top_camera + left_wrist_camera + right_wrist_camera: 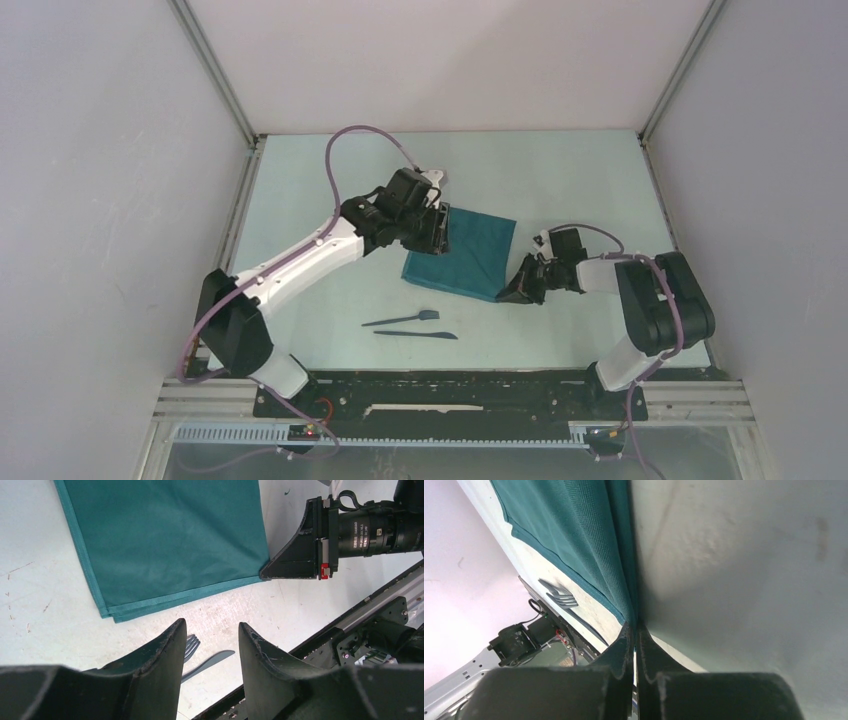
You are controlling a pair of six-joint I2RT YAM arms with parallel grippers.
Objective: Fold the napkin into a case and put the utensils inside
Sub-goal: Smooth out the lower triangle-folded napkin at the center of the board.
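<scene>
The dark teal napkin (470,250) lies folded into a layered rectangle at mid-table; it also shows in the left wrist view (165,540) and the right wrist view (569,530). My left gripper (440,225) is at its left edge, open and empty (210,630), held above the cloth. My right gripper (505,293) is shut on the napkin's near right corner (634,627); its tip meets that corner in the left wrist view (265,575). The dark fork (405,319) and knife (418,334) lie side by side on the table in front of the napkin.
The pale table (330,190) is walled by white panels at the left, back and right. A black metal rail (450,390) with the arm bases runs along the near edge, close in front of the utensils.
</scene>
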